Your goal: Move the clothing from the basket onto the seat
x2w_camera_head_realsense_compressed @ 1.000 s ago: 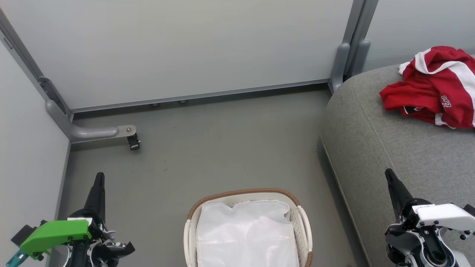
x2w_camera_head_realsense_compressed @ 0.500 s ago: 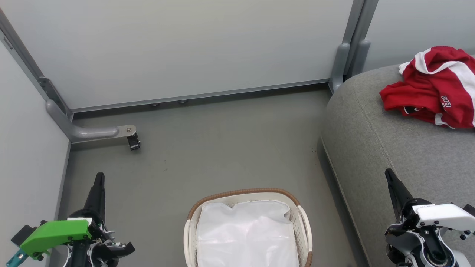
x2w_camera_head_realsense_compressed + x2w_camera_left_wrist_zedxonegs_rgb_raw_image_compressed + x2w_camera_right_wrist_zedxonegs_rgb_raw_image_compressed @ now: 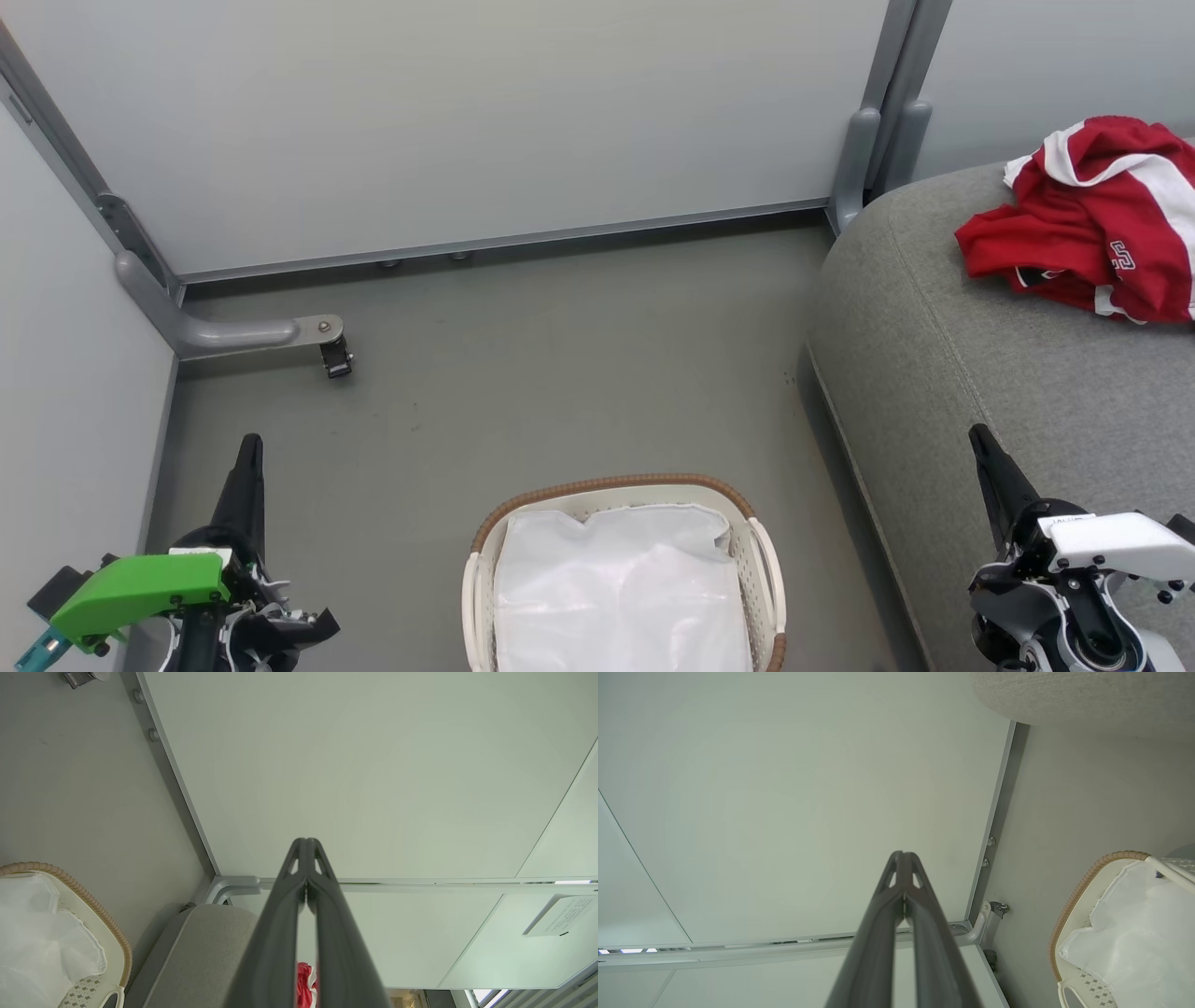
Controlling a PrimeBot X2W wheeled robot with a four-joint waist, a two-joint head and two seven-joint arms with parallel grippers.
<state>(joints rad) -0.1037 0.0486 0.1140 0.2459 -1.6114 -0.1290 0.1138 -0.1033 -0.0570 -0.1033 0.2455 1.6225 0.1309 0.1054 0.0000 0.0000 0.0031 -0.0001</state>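
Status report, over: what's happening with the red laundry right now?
Shut and empty: left end effector, right end effector. Clothing lying on seat; basket shows just white liner. No obstruction seen.

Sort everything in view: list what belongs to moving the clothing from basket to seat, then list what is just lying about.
Belongs to the job:
- clothing, lying on the seat
- seat
- basket

Just there:
- liner in the basket
- wall panel
- panel foot with its caster
- floor
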